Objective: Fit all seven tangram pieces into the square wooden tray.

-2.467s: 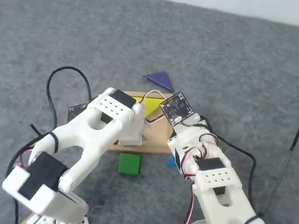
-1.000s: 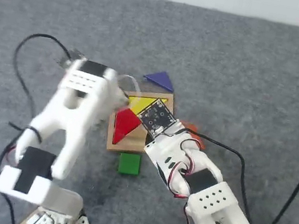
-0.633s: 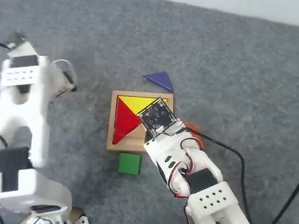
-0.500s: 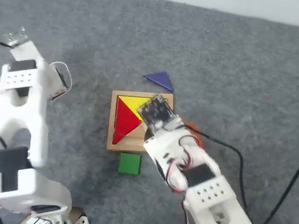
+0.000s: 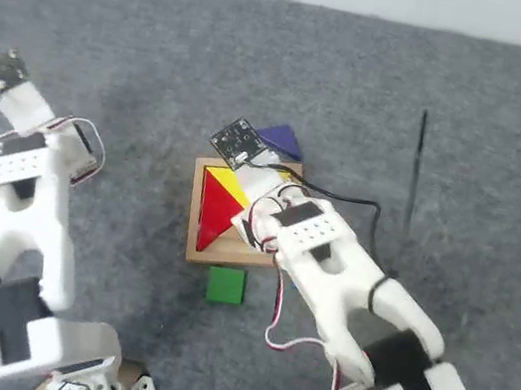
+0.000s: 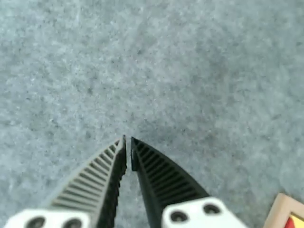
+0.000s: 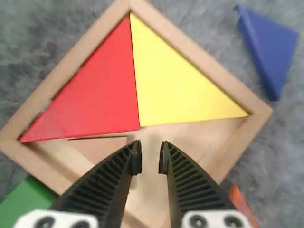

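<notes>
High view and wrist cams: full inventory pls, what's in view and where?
wooden tray: 1, light wood, on the carpet between the arms
red triangle: 1, red, in the tray, edge to edge with the yellow one
yellow triangle: 1, yellow, in the tray
blue triangle: 1, blue, on the carpet beyond the tray's far side
green square: 1, green, on the carpet beside the tray's near side
orange piece: 1, orange, partly seen, outside the tray by its rim
carpet: 1, grey, under everything
left gripper: 1, black fingers, shut, empty, over bare carpet away from the tray
right gripper: 1, black fingers, narrowly open, empty, over the tray's bare wood
</notes>
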Motion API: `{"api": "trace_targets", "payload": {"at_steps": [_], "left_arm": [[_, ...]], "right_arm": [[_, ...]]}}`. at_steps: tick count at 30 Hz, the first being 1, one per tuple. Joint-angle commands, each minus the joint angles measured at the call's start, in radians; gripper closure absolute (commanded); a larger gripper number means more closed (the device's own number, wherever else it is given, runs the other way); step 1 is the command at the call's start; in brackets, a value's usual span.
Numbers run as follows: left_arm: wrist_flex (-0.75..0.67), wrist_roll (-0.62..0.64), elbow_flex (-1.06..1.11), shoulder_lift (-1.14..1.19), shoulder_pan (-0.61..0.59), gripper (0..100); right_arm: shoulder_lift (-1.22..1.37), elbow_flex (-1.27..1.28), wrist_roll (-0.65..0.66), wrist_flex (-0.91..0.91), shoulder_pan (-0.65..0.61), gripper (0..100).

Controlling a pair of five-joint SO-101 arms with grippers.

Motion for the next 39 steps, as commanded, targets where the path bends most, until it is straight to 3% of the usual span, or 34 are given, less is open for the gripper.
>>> {"api": "trace_targets", "payload": {"at_steps": [1, 20, 24, 26, 33, 39], "left_arm": [[-0.058, -0.014, 0.024, -0.094, 0.021, 99], [-0.109, -0.015, 0.084, -0.16, 0.018, 99], [-0.178, -0.017, 0.148, -0.212, 0.018, 99], [-0.204, -0.017, 0.185, -0.252, 0.021, 99], [-0.285, -0.015, 0.266, -0.325, 0.023, 99], [-0.284, -0.015, 0.269, -0.325, 0.023, 99]], "right_arm": [[-0.001, -0.068, 0.037, 0.007, 0.007, 92.1], [0.064, -0.083, 0.114, 0.007, 0.015, 92.4], [0.068, -0.089, 0.112, 0.005, 0.015, 99.8], [0.07, -0.089, 0.112, 0.005, 0.015, 98.3], [0.064, -0.087, 0.123, 0.054, -0.061, 99.1], [0.064, -0.086, 0.206, 0.088, -0.14, 99.1]]}}
